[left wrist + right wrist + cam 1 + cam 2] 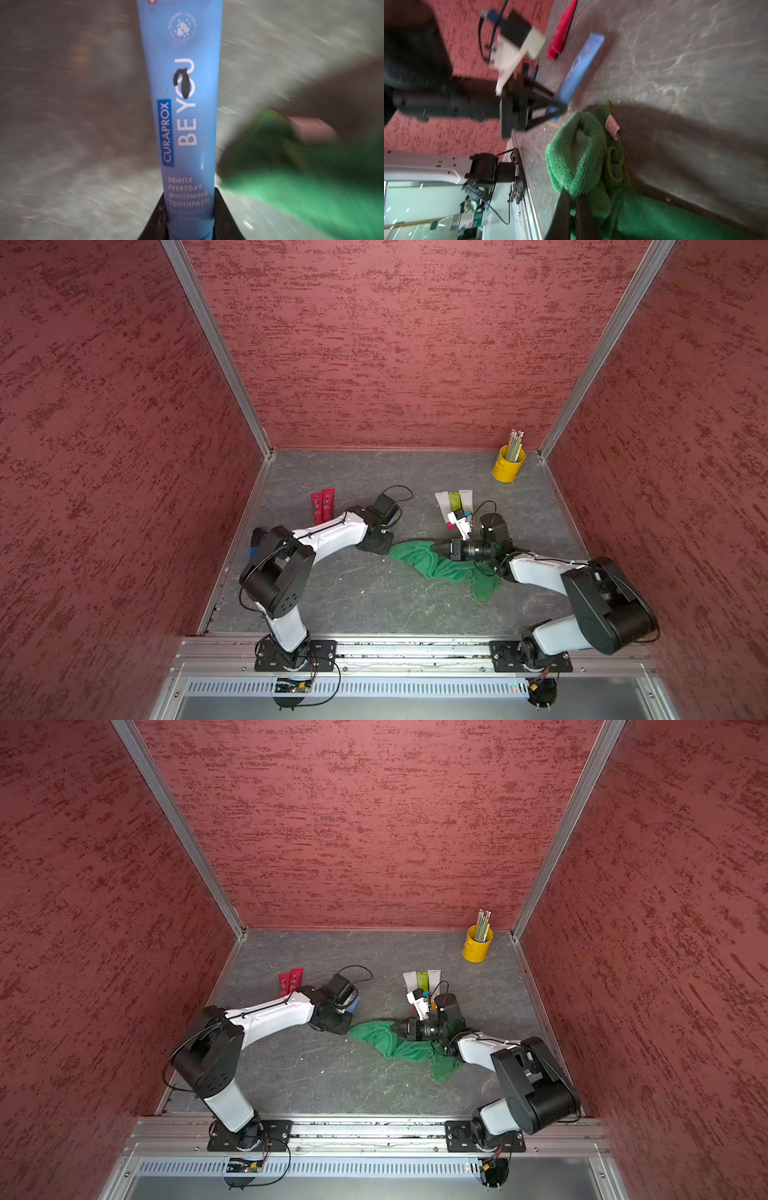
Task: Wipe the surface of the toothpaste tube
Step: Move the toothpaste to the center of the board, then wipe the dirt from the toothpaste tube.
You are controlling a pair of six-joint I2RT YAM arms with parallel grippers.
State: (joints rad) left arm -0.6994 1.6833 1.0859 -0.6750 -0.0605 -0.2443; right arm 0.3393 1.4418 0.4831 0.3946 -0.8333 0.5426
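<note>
Left end effector (557, 108) clamped on the narrow end of the blue toothpaste tube (180, 104), which is held over the counter (374, 593) just beside the green cloth (575, 149). I see a black smear (182, 83) on the tube's printed face. Right end effector (572, 195) clenched on a cloth fold. Wrist views blurred.

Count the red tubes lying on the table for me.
2. One red tube lies right beside the other on the table, just beyond the left arm, which covers their near ends. More could be hidden under it.
</note>
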